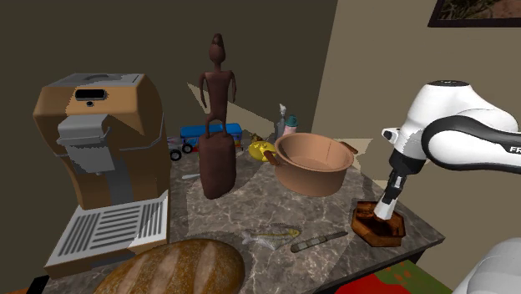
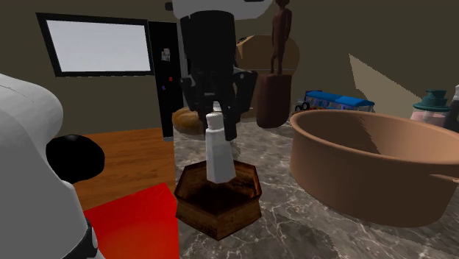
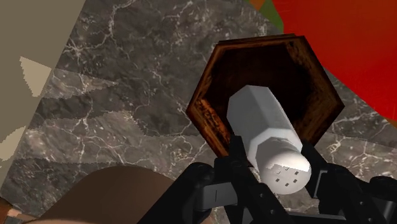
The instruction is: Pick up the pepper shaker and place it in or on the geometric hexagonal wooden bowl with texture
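A white pepper shaker stands upright with its lower end inside the dark brown hexagonal wooden bowl. My black gripper is directly above the bowl, shut on the shaker's top end. In the wrist view the fingers clasp the shaker just below its perforated cap, and the bowl's rim rings its base. In the shoulder view the bowl sits near the marble table's right corner, with the shaker in it. Whether the base touches the bowl's floor I cannot tell.
A large brown pot stands close to the bowl. A tall wooden figure, a coffee machine, a bread loaf, a knife and a small fish share the table. The table edge runs just beside the bowl.
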